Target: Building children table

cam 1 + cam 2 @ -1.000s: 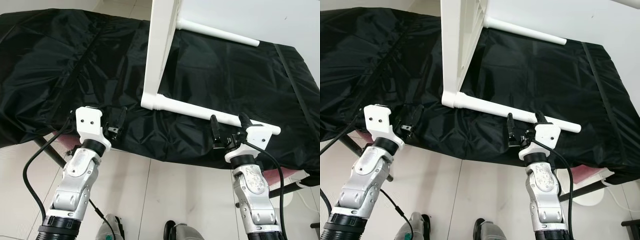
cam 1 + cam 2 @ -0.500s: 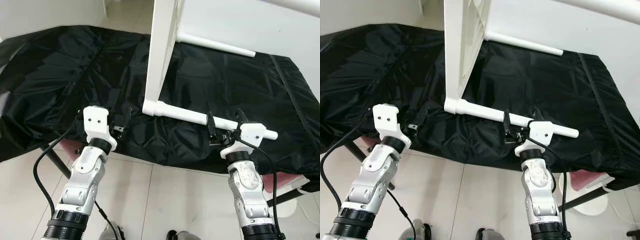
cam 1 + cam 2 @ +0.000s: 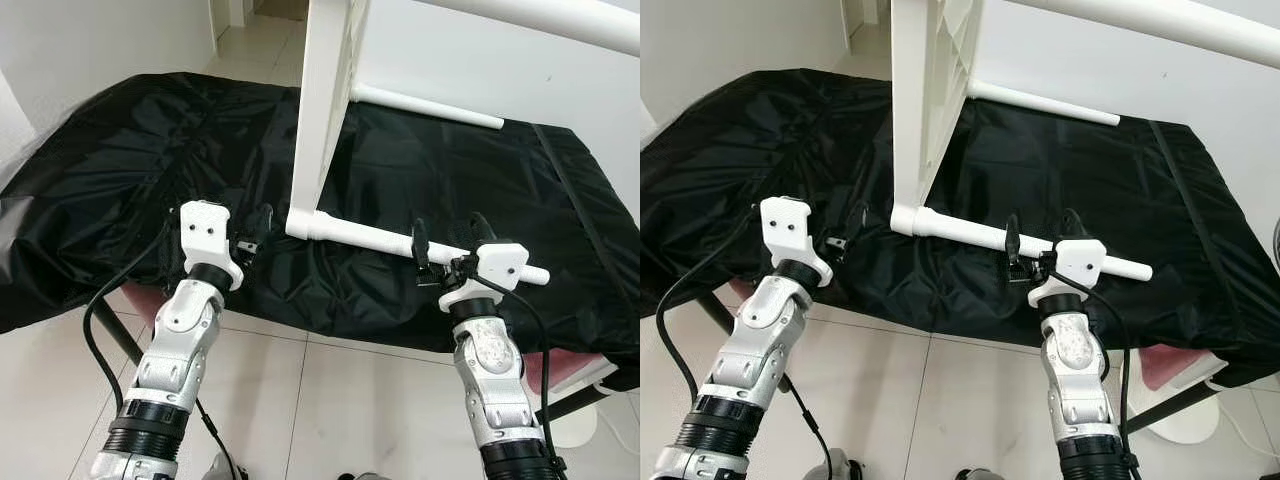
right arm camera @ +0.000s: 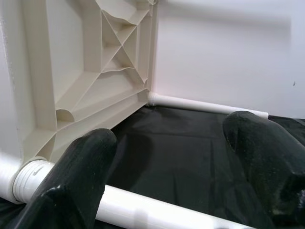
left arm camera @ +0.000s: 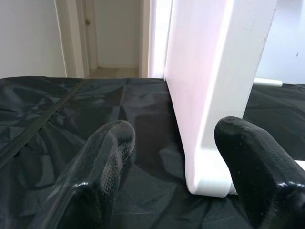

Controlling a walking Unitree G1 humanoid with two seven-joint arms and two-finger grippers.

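At centre frame you find the white tabletop point(image 3: 322, 100) standing on edge on the black cloth point(image 3: 130, 170), its near leg point(image 3: 400, 240) lying flat. Your right gripper point(image 3: 450, 245), fingers spread, is above that leg; your left gripper point(image 3: 256, 232), fingers apart, holds nothing beside the tabletop's corner.
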